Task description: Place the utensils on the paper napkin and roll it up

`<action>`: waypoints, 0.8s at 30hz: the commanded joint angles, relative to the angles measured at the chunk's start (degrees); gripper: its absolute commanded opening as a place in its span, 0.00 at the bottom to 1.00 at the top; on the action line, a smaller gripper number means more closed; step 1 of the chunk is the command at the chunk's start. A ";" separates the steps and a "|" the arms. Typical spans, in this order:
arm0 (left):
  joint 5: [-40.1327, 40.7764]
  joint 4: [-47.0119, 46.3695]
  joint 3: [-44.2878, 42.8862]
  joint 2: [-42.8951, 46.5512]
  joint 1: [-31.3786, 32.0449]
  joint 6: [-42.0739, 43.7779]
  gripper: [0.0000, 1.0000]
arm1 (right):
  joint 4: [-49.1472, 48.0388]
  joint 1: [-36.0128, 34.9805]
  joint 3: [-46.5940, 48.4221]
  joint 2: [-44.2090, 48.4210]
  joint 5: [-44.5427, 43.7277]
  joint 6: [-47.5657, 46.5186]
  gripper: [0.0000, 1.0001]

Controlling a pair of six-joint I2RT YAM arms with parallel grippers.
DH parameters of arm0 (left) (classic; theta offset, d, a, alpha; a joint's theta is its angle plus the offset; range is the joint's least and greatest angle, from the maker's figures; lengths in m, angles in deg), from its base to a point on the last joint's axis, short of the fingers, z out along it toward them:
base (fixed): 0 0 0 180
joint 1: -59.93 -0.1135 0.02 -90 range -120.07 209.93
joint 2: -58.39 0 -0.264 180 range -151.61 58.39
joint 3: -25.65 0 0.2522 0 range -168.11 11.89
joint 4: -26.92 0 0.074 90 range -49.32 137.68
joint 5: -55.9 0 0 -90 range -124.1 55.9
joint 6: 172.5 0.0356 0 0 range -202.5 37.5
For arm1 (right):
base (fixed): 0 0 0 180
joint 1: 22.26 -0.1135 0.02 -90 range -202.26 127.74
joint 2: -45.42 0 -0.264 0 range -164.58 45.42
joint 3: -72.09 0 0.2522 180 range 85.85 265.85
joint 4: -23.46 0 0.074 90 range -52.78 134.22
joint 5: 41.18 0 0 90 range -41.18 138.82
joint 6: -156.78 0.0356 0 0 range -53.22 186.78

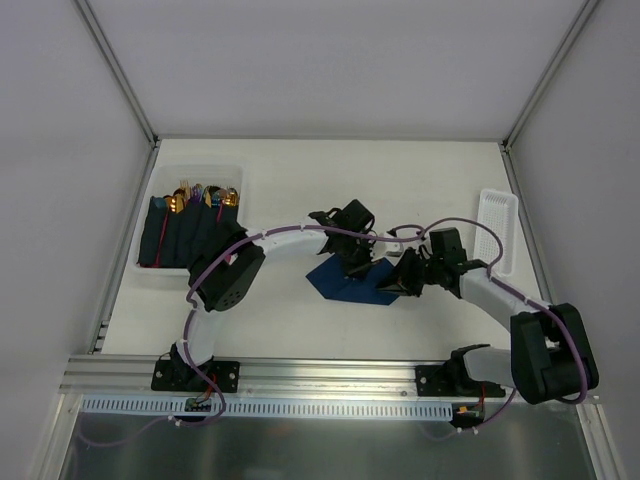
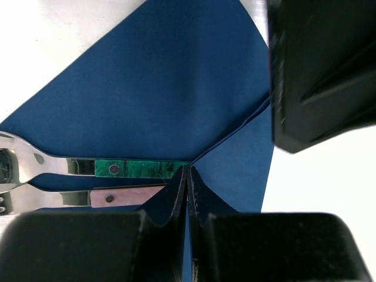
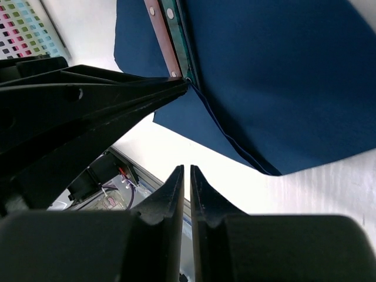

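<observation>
The dark navy paper napkin (image 1: 350, 280) (image 2: 176, 88) (image 3: 282, 76) lies in the middle of the table. Two utensils rest side by side on it, one with a green handle (image 2: 141, 168) (image 3: 178, 35) and one with a pink handle (image 2: 126, 195) (image 3: 161, 35); their silver heads point left in the left wrist view. A flap of the napkin is folded over beside the handle ends. My left gripper (image 1: 357, 268) (image 2: 188, 170) is shut, its tips down where the flap's edge meets the handles. My right gripper (image 1: 402, 282) (image 3: 187, 170) hovers over the right side of the napkin, jaws nearly together with nothing between them.
A clear bin (image 1: 160, 275) at the left holds several dark blue rolls with gold and coloured cutlery heads. A white slotted tray (image 1: 497, 230) lies along the right wall. The metal rail (image 1: 320, 372) runs along the near edge.
</observation>
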 commanded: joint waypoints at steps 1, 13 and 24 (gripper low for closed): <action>0.12 0.05 -2.17 -0.50 -0.65 0.29 0.00 | -4.69 -1.78 0.17 -2.62 0.22 2.26 0.11; -0.40 0.05 -2.70 -1.38 -0.82 -0.85 0.00 | -10.93 -3.19 -1.06 -11.94 -0.31 4.19 0.08; -0.93 0.05 -3.31 -0.24 -1.96 -4.27 0.02 | -10.67 -3.19 -1.15 -17.22 -2.76 3.75 0.04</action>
